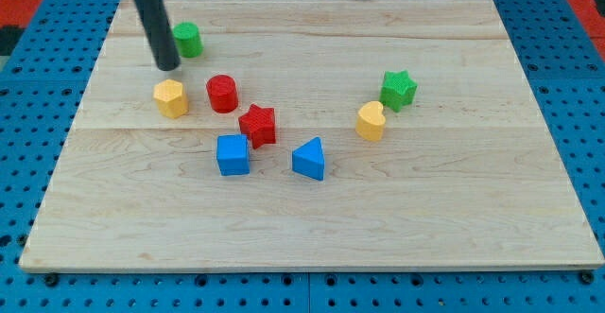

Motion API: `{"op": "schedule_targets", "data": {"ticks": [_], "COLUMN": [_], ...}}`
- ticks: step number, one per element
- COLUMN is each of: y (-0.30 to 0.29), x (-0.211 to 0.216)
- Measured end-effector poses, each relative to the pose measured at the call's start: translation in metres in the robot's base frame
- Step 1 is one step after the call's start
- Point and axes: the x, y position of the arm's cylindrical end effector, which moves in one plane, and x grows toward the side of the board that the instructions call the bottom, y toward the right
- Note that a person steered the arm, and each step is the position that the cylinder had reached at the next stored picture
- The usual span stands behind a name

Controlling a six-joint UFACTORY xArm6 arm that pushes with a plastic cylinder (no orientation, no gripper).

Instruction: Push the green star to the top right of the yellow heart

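Blue blocks lie nearest; green star touches yellow heart at its upper right; my tip, bearing no claw, stands above the yellow hexagon.

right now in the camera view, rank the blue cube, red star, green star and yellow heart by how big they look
1. blue cube, largest
2. red star
3. yellow heart and green star: too alike to rank

The cube sits nearer the view's bottom, so nearness may inflate it.

Green star touches yellow heart; bare board surrounds both
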Motion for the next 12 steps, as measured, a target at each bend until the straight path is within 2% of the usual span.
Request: {"op": "schedule_targets", "data": {"ticks": [1, 2, 3, 4, 5, 6, 7, 9, 10, 11, 12], "y": [-0.005, 0.051, -0.003, -0.007, 0.043, 0.180, 0.315, 0.332, 0.279, 0.292, 0.379], "x": [0.044, 0.071, 0.052, 0.105, 0.218, 0.229, 0.221, 0.110, 0.109, 0.136, 0.105]}}
